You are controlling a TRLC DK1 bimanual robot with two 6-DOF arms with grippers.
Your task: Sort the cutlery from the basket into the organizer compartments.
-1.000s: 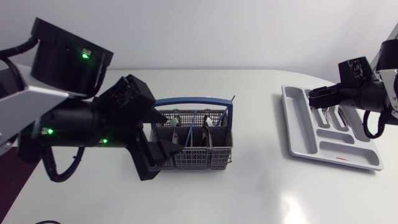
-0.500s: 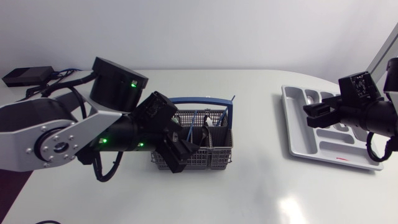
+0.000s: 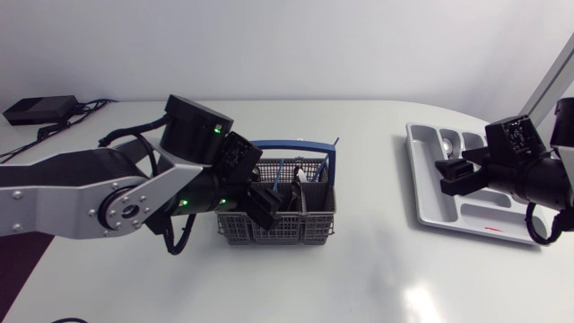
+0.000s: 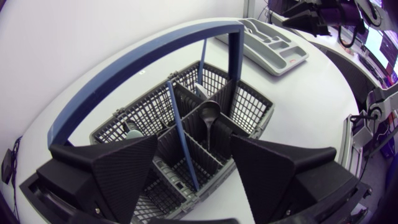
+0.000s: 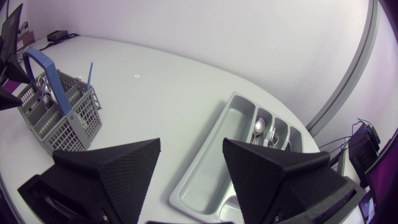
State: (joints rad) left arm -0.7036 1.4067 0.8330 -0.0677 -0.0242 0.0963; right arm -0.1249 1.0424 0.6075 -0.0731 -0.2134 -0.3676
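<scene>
Over the basket [image 3: 316,220], left claw [image 3: 265,203], cutlery [image 4: 209,117] half-hidden

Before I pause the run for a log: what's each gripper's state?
Left gripper: open, empty, over the basket.
Right gripper: open, empty, over the organizer.
</scene>
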